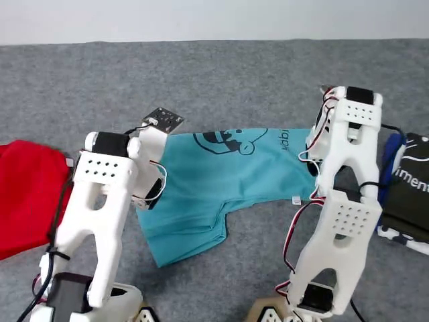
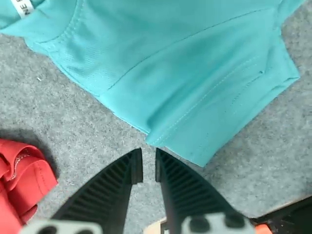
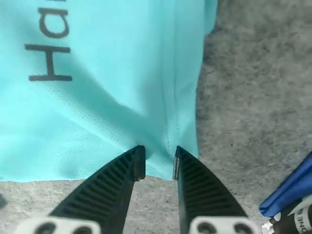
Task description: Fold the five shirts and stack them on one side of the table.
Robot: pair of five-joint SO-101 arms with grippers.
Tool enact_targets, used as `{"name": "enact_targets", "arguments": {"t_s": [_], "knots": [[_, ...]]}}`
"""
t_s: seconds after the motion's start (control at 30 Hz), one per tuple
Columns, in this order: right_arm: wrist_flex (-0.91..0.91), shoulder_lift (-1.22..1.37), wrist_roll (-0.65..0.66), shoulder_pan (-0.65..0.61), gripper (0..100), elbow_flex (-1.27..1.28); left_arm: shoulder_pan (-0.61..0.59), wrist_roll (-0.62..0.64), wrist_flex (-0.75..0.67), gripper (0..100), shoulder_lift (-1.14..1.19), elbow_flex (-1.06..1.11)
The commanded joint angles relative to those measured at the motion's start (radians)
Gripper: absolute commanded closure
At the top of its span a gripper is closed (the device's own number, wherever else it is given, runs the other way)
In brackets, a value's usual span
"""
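Teal shirt (image 1: 221, 174) is lying crosswise; left gripper (image 2: 148, 165) and right gripper (image 3: 158, 163), both narrowly parted, are hovering at opposite ends.

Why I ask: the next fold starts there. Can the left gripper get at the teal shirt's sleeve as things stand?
Probably yes. The left gripper sits, fingers slightly apart, just short of the teal shirt at its sleeve hem, with only bare grey table between them; the red shirt lies aside.

Bright, even light throughout (shadows soft and faint).
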Motion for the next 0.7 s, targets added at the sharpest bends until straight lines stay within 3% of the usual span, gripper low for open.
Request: {"name": "enact_targets", "arguments": {"t_s": [0.0,0.13,0.47,0.67], "knots": [[0.044,-0.145,0.077,-0.007,90.2,0.003,0.008,0.008,0.04,95,-0.008,-0.031],[0.044,-0.278,0.18,-0.064,90.2,0.068,-0.083,0.015,0.061,95,-0.028,-0.081],[0.042,-0.581,0.359,-0.309,90.2,0.48,-0.591,0.031,0.058,95,-0.218,-0.119],[0.033,-0.73,0.473,-0.529,89.8,0.641,-0.733,0.0,0.041,95,-0.233,-0.09]]}}
